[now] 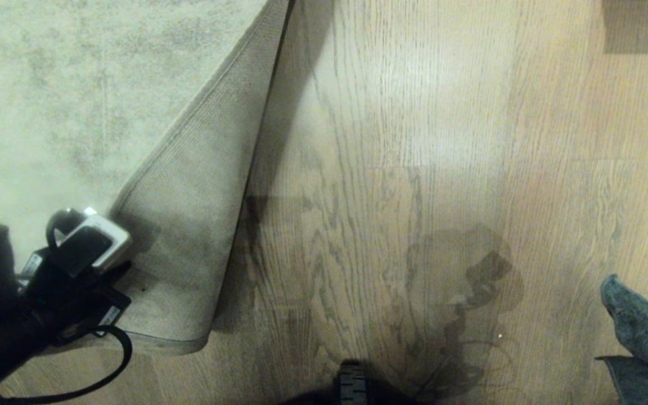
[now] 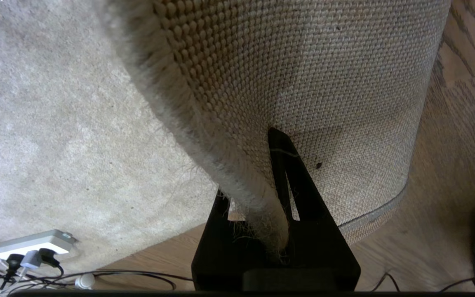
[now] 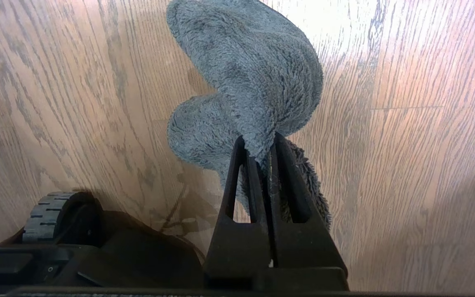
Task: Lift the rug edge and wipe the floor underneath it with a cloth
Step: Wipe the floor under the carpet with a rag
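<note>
- The left tool (image 2: 276,198) is clamped narrow on the rug edge (image 2: 262,206), pinching the fringed border with the woven backing (image 1: 189,225) turned up and facing outward.
- In the head view the rug corner is folded back over the pile, so a wedge of floor (image 1: 391,169) beside the fold lies bare.
- The right tool (image 3: 258,165) is closed tight on the cloth (image 3: 245,82), which bunches out past its fingertips and hangs above the planks, not yet touching them as far as I can judge.
- In the head view the cloth (image 1: 644,337) sits at the lower right edge, well apart from the fold.
- The step in hand looks like bringing the cloth across to the uncovered strip while the left arm keeps the flap raised.
- To do it well, the left grip should hold steady and high enough that the flap does not sag back onto the wiping path.
- The right arm should lower until the cloth's loose bulk presses flat on the wood, then sweep along the fold line, starting close to the crease.
- Keep the black fingers themselves off the planks; only fabric should drag.
- A power strip (image 2: 31,243) and cables (image 2: 130,276) lie on the rug near the left arm; avoid snagging them.
</note>
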